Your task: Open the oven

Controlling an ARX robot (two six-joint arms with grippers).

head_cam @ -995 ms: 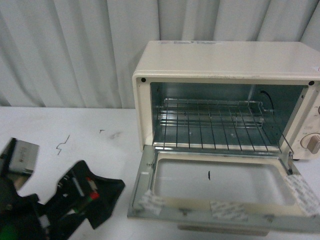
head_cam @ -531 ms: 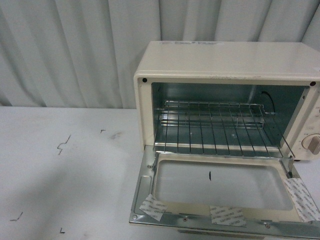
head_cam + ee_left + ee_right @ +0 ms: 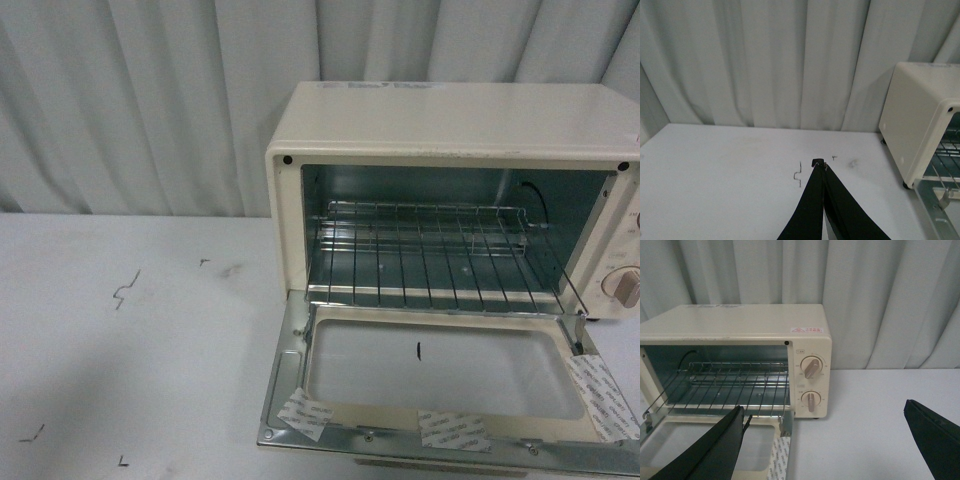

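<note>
The cream-white oven (image 3: 450,120) stands on the white table with its glass door (image 3: 440,385) dropped down flat toward me. A wire rack (image 3: 430,250) shows inside. In the right wrist view the oven (image 3: 740,320) shows two dial knobs (image 3: 811,367) on its side panel. My right gripper (image 3: 824,411) is open, held back from the oven, with nothing between its black fingers (image 3: 715,450). My left gripper (image 3: 820,164) is shut and empty over the table, left of the oven (image 3: 915,120). Neither gripper shows in the front view.
Pale pleated curtains (image 3: 150,100) hang behind the table. Small dark marks (image 3: 125,290) dot the table top (image 3: 120,380) left of the oven. Strips of tape (image 3: 450,430) stick to the door's inner frame.
One second ago my left arm filled the lower left of the front view; it has since left that view. The oven door has stayed down.
</note>
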